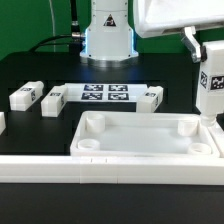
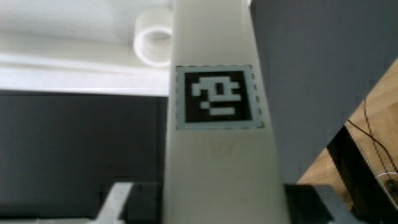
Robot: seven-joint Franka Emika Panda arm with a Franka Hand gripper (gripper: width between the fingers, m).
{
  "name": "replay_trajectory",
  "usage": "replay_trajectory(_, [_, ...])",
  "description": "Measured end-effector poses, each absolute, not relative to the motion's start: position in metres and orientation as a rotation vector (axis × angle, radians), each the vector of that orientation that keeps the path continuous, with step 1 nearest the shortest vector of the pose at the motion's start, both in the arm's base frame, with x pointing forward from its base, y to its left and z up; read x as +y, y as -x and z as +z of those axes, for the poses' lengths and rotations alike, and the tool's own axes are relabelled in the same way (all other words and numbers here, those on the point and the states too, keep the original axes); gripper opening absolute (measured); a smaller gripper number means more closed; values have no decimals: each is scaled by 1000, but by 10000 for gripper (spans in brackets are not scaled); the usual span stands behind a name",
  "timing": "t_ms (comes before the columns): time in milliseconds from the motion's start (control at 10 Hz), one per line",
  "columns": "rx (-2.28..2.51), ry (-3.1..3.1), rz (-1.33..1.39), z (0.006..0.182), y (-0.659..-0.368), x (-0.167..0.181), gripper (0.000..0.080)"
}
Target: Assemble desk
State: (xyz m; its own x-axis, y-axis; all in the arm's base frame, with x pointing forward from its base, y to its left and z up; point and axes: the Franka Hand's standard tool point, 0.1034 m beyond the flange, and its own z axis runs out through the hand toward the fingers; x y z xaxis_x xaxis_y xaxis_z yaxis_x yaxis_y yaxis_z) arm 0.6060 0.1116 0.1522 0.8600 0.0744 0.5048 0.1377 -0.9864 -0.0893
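The desk top, a white tray with a raised rim and round corner sockets, lies at the front of the black table. My gripper is at the exterior view's right, shut on a white tagged leg held upright. The leg's lower end hangs close to the tray's far corner socket on that side. In the wrist view the leg runs between my fingers, its tag facing the camera, and the socket shows just beside its far end. My gripper clamps the leg's near end.
Three loose legs lie behind the tray: two at the exterior view's left and one right of centre. The marker board lies between them. A long low white rail runs along the front. The robot base stands at the back.
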Motion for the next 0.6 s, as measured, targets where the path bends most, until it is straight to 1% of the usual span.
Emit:
replay_trajectory(200, [-208,2908,-809,154,-622,112,291])
replay_trajectory(600, [-254,2916,-809,150,-622,108,291])
